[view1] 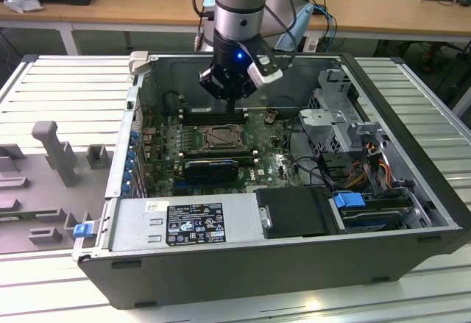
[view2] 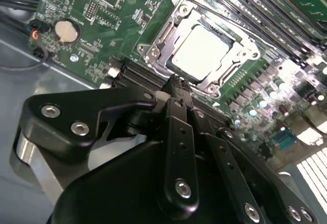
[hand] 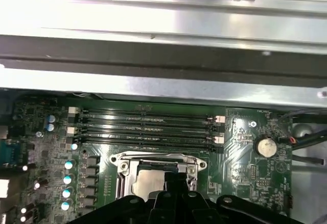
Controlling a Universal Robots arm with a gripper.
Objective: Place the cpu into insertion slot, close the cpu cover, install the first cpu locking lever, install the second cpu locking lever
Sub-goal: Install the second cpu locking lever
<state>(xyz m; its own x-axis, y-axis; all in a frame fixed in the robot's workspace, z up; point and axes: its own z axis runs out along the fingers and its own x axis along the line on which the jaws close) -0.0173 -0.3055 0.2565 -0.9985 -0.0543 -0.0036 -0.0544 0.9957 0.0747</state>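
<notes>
Item: cpu [view2: 204,50], pale metal square, seated in the insertion slot [view2: 153,53]; cpu cover [view2: 232,30] framing it. Gripper [view2: 176,89] hovers just above the socket edge, fingers [view2: 179,127] together, empty. Handling: light, stiff, fragile; hold by edges.

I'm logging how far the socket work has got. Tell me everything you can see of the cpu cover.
The cpu cover is a thin square frame of bright silvery metal with a square cut-out centre. It lies flat and closed over the insertion slot on the green circuit board, and the cpu shows pale through the opening. Bolts sit at the corners of the slot's rim. In the second wrist view the gripper sits at the frame's near edge; contact can't be judged.
</notes>
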